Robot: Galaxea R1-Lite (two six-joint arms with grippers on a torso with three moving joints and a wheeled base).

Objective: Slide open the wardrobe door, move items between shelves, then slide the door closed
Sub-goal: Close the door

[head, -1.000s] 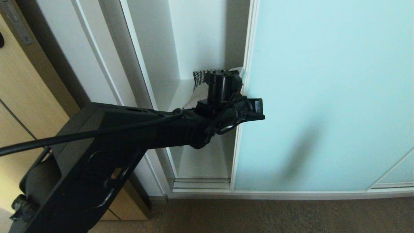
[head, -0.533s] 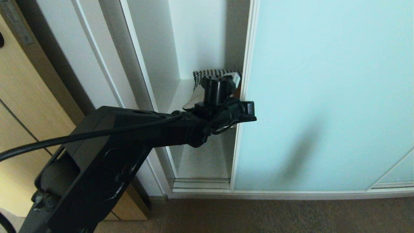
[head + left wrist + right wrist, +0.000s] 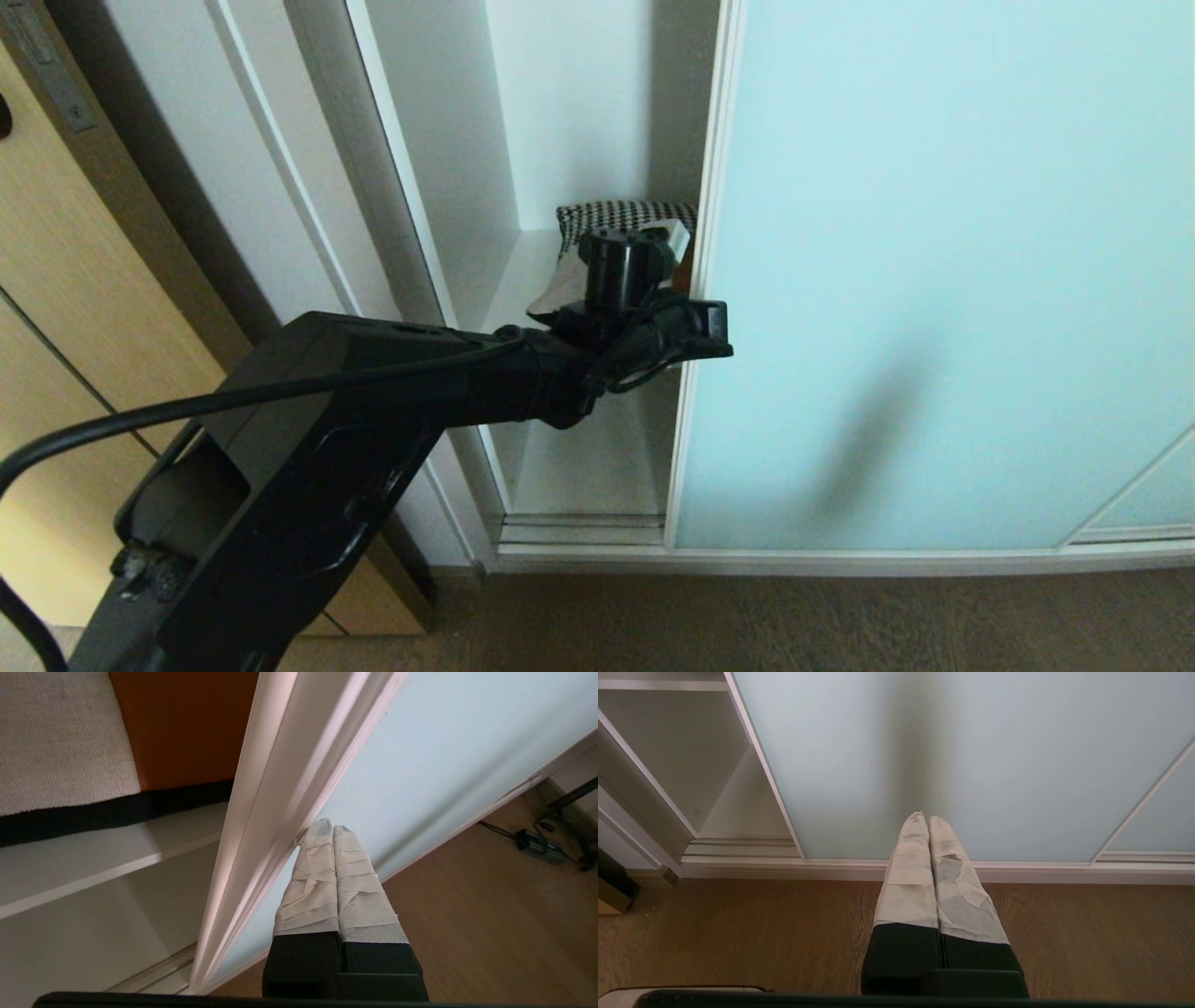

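The left gripper (image 3: 332, 829) is clenched on nothing, its 2 taped tips against the frame edge of the sliding door (image 3: 934, 280), seemingly touching. The door stands partly open; a cushion (image 3: 621, 217) lies on the shelf (image 3: 93, 858) inside. The right gripper (image 3: 923, 819) hangs clenched, empty.

The left gripper (image 3: 332, 830) sits at the leading edge of the sliding wardrobe door (image 3: 934, 280), its closed fingertips (image 3: 322, 833) against the frame on the glass side. Left of the gripper lies the open wardrobe bay. Beyond it, deeper inside, the cushion (image 3: 621, 217) rests on a shelf (image 3: 93, 858) (partly tucked behind the door's edge). Under that shelf, lower than the gripper, is an open compartment reaching down to the door track (image 3: 583, 530). Right of the gripper stretches the door panel, with the floor (image 3: 794, 625) before it.
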